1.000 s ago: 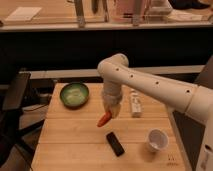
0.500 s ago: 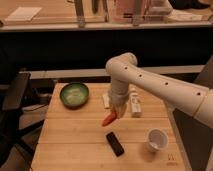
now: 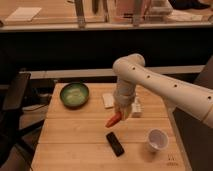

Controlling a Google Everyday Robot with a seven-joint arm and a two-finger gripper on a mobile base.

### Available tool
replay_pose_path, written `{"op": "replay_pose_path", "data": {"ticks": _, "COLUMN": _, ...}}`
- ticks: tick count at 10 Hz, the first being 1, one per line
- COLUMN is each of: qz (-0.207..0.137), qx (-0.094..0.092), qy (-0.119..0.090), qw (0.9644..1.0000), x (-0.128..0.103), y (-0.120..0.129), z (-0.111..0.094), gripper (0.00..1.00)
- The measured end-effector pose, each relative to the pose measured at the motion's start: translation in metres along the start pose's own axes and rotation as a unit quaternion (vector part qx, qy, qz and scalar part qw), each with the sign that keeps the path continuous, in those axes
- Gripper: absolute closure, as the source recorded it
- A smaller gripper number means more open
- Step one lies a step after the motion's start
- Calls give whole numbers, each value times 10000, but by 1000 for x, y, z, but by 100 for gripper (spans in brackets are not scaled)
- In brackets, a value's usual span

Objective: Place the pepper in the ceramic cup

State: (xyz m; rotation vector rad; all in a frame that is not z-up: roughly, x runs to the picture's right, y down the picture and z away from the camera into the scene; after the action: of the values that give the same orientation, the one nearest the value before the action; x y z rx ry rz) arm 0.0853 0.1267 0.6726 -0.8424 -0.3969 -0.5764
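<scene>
- The table (image 3: 75, 140), pale wood planks, fills the near ground, and its front edge runs out at the bottom of the view
- Nearest on it, toward the right front corner, the cup (image 3: 157, 140) stands upright, white, its round mouth turned up and a little toward the camera
- To the left of the cup and apart from it, a black bar (image 3: 115, 144) lies flat on the boards, slanted
- Just behind the bar is the pepper (image 3: 113, 120), orange-red and tilted, its point down and to the left. It hangs over the middle of the table, well apart from the cup, which stands nearer and to the right
- The gripper (image 3: 119, 114) points down over the table's middle and is clamped on the upper end of the pepper
- From the gripper the white arm (image 3: 165, 87), dotted with dark holes, rises to a rounded elbow and then slopes away to the right edge of the view
- Behind the gripper lie two white things: a flat piece (image 3: 108, 100) to the left and a block (image 3: 136, 108) to the right, partly hidden by the gripper
- The bowl (image 3: 74, 94), wide and green, sits at the far left of the table, well apart from the pepper
- A dark chair (image 3: 15, 95) stands off the table's left side
- Beyond the table a pale rail (image 3: 90, 74) runs across, then a dark gap, and farthest a counter (image 3: 50, 20) with upright posts
</scene>
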Motion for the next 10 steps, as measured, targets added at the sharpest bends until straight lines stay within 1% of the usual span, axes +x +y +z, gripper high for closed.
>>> {"op": "replay_pose_path", "data": {"ticks": 4, "qz": 131, "qx": 32, "qy": -120, "qw": 9998, "x": 8, "y": 20, "z": -2, "gripper": 98}}
{"op": "replay_pose_path", "data": {"ticks": 6, "qz": 266, "qx": 58, "qy": -174, "qw": 9995, "x": 19, "y": 44, "z": -3, "gripper": 98}}
{"op": "replay_pose_path", "data": {"ticks": 7, "qz": 299, "qx": 76, "qy": -194, "qw": 9993, "x": 21, "y": 47, "z": -3, "gripper": 98}}
{"op": "replay_pose_path", "data": {"ticks": 9, "qz": 388, "qx": 93, "qy": -252, "qw": 9989, "x": 29, "y": 63, "z": -2, "gripper": 98}}
{"op": "replay_pose_path", "data": {"ticks": 10, "qz": 401, "qx": 89, "qy": -261, "qw": 9988, "x": 30, "y": 67, "z": -2, "gripper": 98}}
